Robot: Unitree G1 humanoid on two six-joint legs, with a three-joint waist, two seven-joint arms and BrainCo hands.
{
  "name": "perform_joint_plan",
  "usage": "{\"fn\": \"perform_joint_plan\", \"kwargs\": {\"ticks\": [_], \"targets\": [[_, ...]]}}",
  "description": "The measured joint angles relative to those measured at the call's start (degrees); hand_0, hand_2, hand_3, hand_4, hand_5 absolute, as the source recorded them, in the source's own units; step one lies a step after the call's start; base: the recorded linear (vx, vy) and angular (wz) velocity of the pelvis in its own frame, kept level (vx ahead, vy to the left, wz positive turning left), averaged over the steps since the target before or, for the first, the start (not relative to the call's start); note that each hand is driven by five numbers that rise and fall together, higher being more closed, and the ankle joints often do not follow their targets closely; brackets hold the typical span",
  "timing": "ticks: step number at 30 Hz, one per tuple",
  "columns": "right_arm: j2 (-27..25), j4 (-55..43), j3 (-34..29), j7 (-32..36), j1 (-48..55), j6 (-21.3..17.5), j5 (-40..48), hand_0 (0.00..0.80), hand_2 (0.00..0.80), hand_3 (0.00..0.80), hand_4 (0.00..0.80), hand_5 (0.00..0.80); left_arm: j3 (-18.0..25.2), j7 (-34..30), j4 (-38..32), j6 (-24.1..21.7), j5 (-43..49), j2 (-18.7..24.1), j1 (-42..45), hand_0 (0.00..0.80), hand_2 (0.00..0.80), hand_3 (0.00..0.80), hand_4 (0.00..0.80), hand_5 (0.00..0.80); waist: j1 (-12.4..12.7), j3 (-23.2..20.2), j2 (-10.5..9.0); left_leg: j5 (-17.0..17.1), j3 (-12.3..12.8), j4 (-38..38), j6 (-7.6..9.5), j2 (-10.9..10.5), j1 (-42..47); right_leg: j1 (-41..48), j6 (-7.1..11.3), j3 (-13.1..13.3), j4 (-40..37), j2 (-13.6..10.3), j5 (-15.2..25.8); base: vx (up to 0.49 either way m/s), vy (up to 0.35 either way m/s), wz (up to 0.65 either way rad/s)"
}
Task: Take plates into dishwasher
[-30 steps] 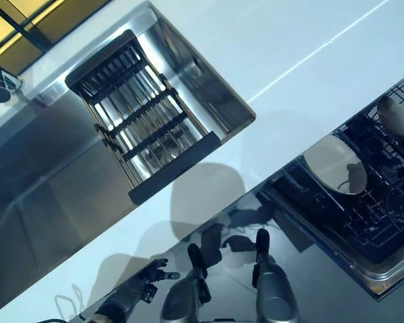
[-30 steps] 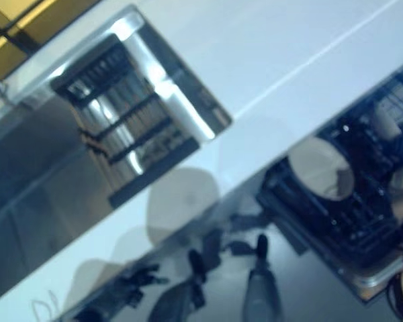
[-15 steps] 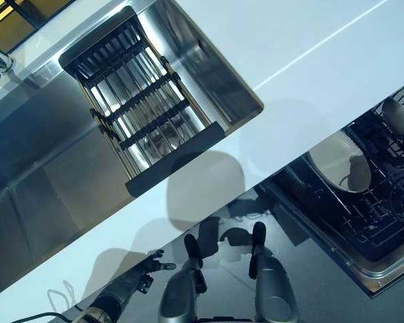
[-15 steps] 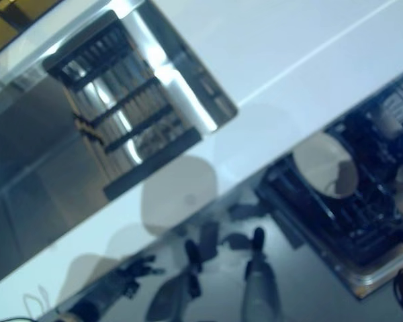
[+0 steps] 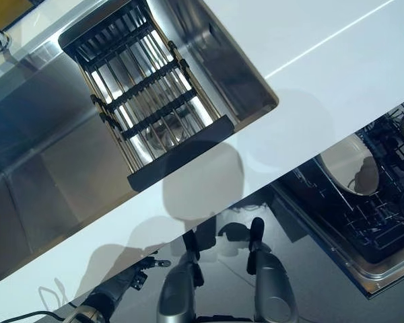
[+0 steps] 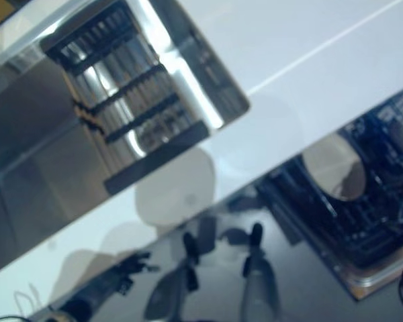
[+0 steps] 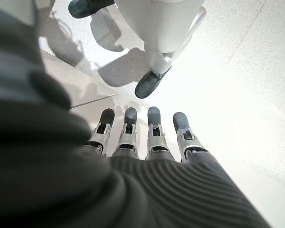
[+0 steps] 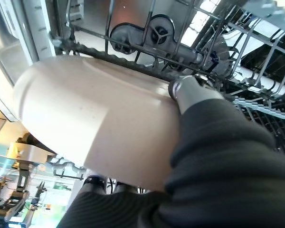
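Cream plate (image 8: 90, 123): clamped in right robot hand (image 8: 190, 95), inside dishwasher rack (image 5: 384, 222) below white worktop (image 5: 310, 101). Left robot hand (image 7: 147, 137): fingers straight and apart, empty, over floor (image 7: 237, 95).

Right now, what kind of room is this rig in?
Most likely a kitchen: a steel sink with a drying rack is set into a white counter, and a pulled-out dishwasher rack beside it has a plate going in, gripped by the right hand.
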Motion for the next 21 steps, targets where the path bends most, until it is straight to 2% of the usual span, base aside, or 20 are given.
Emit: {"fn": "perform_joint_plan", "kwargs": {"ticks": [9, 10, 21], "targets": [[-0.07, 0.75, -0.12, 0.33, -0.71, 1.41, 0.1, 0.8, 0.8, 0.8, 0.8, 0.8, -0.01, -0.48, -0.71, -0.01, 0.0, 1.28, -0.6, 0.0, 0.0, 0.0, 0.0, 0.0, 1.28, 0.03, -0.04, 0.06, -0.03, 0.54, 0.13, 0.04, -0.91, -1.58, -0.49, 0.14, 1.71, -0.22, -0.4, -0.013, -0.011, 0.0], [-0.08, 1.01, -0.22, 0.31, -0.85, 1.47, 0.41, 0.8, 0.8, 0.8, 0.8, 0.8, -0.01, -0.49, -0.76, -0.01, 0.0, 1.38, -0.7, 0.0, 0.0, 0.0, 0.0, 0.0, 1.3, 0.03, -0.04, 0.0, -0.06, 0.48, 0.21, 0.11, -0.89, -1.67, -0.07, 0.18, 1.91, -0.54, -1.05, 0.0, 0.0, 0.0], [-0.22, 1.07, -0.32, 0.15, -2.62, 1.58, 2.37, 0.8, 0.8, 0.8, 0.8, 0.8, -0.02, -1.08, -1.48, 0.53, -0.12, 2.07, -0.9, 0.0, 0.0, 0.0, 0.0, 0.0, 1.25, 0.03, -0.04, 0.51, 0.26, 0.55, 0.38, -0.15, -1.83, -3.73, -0.28, 0.86, 3.74, -0.76, -1.17, -0.023, -0.007, -0.01]]}}
